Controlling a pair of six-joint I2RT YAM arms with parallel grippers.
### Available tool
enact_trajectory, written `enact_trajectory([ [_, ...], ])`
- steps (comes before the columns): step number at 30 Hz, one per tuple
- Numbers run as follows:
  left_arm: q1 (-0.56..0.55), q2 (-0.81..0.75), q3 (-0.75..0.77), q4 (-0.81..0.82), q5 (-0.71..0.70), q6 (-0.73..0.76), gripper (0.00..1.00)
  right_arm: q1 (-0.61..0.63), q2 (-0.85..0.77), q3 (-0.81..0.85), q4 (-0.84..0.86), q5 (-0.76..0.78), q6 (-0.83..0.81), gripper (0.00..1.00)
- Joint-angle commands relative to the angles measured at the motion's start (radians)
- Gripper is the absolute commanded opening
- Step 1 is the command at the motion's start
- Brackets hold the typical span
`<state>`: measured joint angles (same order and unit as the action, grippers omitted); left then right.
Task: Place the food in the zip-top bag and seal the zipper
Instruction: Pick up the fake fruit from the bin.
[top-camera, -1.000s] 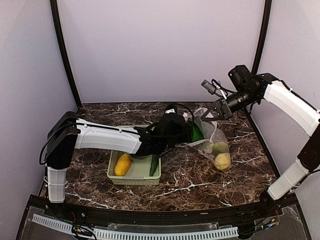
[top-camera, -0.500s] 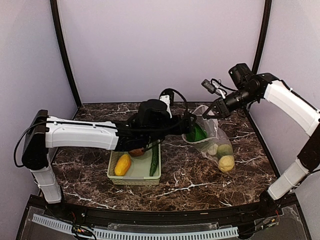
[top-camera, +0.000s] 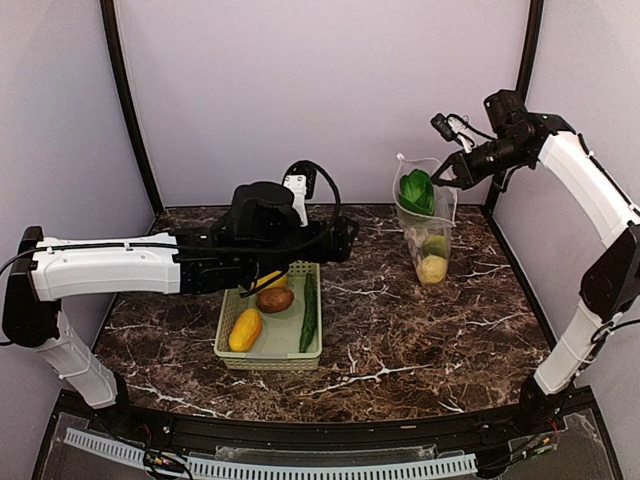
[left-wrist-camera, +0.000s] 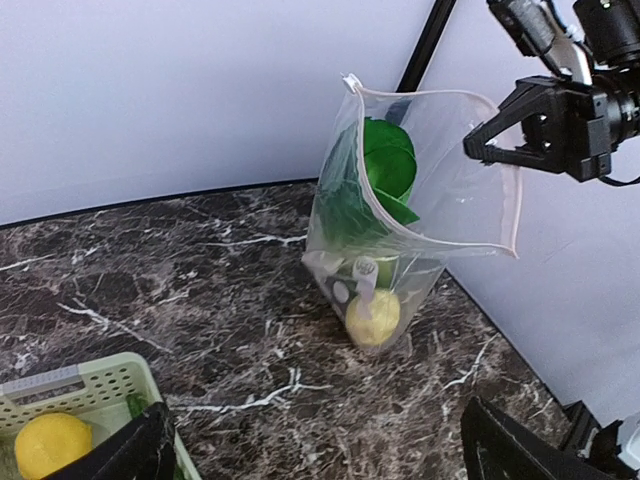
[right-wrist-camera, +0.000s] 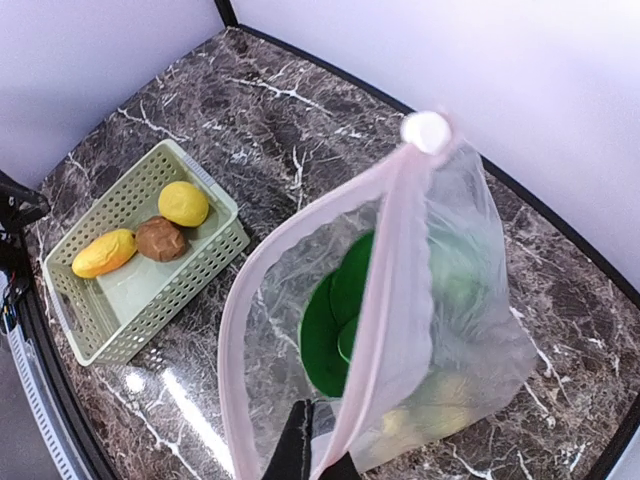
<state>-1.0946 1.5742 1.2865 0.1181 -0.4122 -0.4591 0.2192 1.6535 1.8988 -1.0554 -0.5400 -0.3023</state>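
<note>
From above, I see the right hand (top-camera: 447, 175) pinched shut on the top edge of the zip-top bag (top-camera: 425, 225). It holds the bag up tall at the far right of the desk (top-camera: 420, 340), and the bag's bottom seems to sit on the desk. A green bok choy (top-camera: 416, 190) is inside near the top, and a yellow piece (top-camera: 432, 268) lies at the bottom. The left hand (top-camera: 347, 243) hangs over the far end of the green basket (top-camera: 270, 362), wide open and holding nothing. In the basket are a lemon (top-camera: 268, 283), a potato (top-camera: 275, 299), an orange-yellow fruit (top-camera: 245, 329) and a cucumber (top-camera: 309, 312). From the left wrist, its two fingers (left-wrist-camera: 120, 455) stand far apart at the bottom corners with nothing between them, and the bag's mouth gapes open across the desk. From the right wrist, I look down into the open mouth, and the pink zipper (right-wrist-camera: 385, 300) is not shut, with its white slider (right-wrist-camera: 426, 131) at the far end. I think the filling step is about half done. Next, the left hand should drop into the basket, close on one piece and carry it to the bag's mouth. The zipper comes last.
</note>
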Motion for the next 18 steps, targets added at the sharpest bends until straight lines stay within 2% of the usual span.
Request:
enact_trajectory([
  [1,0.007,-0.047,-0.018,-0.212,-0.080,0.007,0.99,-0.012,-0.070,-0.124,0.116,0.007,0.027,0.00],
  [5,0.024,-0.037,0.011,-0.375,-0.109,-0.011,0.99,0.091,-0.011,-0.185,0.039,0.012,0.006,0.00],
  [10,0.040,-0.021,0.058,-0.599,-0.162,-0.020,0.99,0.101,-0.008,-0.266,0.061,-0.066,0.020,0.00],
  [18,0.099,-0.022,-0.021,-0.763,-0.107,-0.013,0.99,0.106,-0.052,-0.302,0.069,-0.135,0.011,0.00],
])
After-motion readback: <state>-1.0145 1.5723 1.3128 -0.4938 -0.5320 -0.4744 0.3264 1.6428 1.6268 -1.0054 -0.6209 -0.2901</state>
